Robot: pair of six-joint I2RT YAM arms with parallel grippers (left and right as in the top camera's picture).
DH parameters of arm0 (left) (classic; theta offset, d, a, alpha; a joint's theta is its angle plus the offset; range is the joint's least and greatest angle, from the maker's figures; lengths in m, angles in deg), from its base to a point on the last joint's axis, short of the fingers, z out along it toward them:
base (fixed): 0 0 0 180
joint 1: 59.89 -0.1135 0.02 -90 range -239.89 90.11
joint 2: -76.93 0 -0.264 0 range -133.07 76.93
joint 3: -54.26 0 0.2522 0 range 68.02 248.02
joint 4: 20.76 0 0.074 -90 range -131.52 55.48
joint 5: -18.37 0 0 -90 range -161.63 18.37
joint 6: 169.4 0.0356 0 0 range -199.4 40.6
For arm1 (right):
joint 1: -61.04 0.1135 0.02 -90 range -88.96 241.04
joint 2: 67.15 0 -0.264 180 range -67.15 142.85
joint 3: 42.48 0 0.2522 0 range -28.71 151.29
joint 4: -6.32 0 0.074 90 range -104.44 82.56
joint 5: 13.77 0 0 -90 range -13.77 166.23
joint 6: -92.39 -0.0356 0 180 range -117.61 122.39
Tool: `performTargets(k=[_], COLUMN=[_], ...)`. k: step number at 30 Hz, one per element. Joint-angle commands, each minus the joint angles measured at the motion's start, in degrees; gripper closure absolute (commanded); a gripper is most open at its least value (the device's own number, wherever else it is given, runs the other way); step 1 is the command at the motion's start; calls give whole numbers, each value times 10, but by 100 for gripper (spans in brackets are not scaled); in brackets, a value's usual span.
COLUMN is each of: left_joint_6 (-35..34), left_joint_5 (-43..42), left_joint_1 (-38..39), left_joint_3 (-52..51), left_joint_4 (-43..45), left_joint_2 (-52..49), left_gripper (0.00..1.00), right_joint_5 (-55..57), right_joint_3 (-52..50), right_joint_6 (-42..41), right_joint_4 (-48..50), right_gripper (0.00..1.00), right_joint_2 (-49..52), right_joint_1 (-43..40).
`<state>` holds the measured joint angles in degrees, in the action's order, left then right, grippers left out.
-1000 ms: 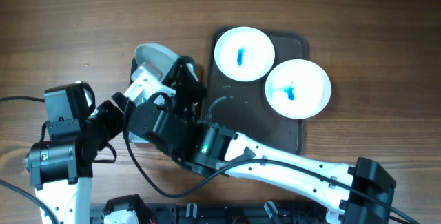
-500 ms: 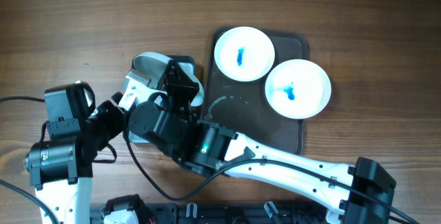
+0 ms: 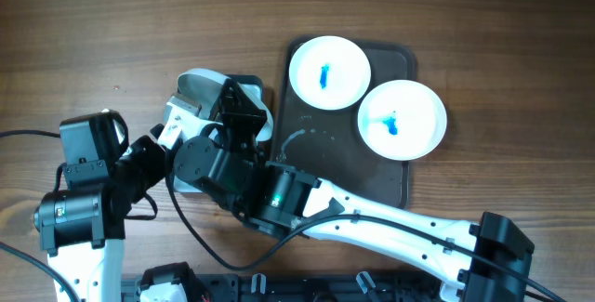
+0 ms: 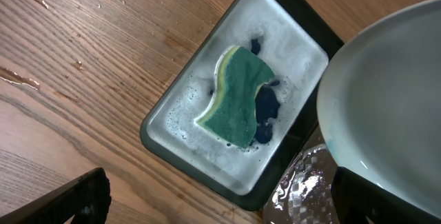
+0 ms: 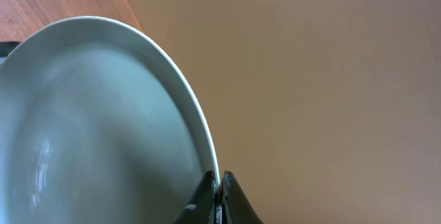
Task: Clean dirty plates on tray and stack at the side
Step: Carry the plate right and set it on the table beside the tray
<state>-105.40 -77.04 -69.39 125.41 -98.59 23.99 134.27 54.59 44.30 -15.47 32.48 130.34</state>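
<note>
My right gripper (image 3: 244,107) is shut on the rim of a white plate (image 3: 198,88) and holds it tilted above the left side of the table. The right wrist view shows the jaws (image 5: 220,182) pinched on the plate's edge (image 5: 89,114). The plate also shows at the right of the left wrist view (image 4: 386,100). My left gripper (image 3: 175,127) is wide open and empty (image 4: 231,198), above a grey dish (image 4: 179,120) of soapy water holding a green sponge (image 4: 238,96). Two white plates with blue stains (image 3: 329,72) (image 3: 402,119) lie on the dark tray (image 3: 344,153).
The sponge dish is mostly hidden under both arms in the overhead view. Bare wooden table (image 3: 139,23) lies to the left and beyond the tray. The right arm (image 3: 372,218) crosses the table's front, below the tray.
The held plate has tipped further and shifted slightly left. My left gripper has not moved. The two stained plates have not moved.
</note>
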Motion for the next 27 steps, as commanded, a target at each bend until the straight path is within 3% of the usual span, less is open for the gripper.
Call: performTargets(k=[1,6,8,12,14,16,22,24,27], left_joint_6=[1,1,1,1,1,1,1,1,1], left_joint_5=[10,10,10,10,10,10,10,10,10], left_joint_1=[-5,-5,-5,-5,-5,-5,-5,-5,-5], left_joint_3=[11,11,11,11,11,11,11,11,11], left_joint_4=[1,1,1,1,1,1,1,1,1], left_joint_2=[3,3,3,3,3,3,3,3,3], left_gripper=[0,0,0,0,0,0,0,0,0], right_joint_5=[-1,2,2,-34,-149,-364,-846,-915,-927], right_joint_3=[14,14,14,14,14,14,14,14,14], right_joint_6=[0,-24,-104,-373,-501,-615,-670,-680,-678], right_joint_4=[6,18,10,-98,-172,-224,-224,-226,-263], right_gripper=[96,96,96,96,96,96,96,96,96], right_joint_2=[-16,-16,-16,-16,-16,-16,-39,-59,-95], right_joint_1=[2,-8,-28,-92,-134,-202,-399,-471,-574])
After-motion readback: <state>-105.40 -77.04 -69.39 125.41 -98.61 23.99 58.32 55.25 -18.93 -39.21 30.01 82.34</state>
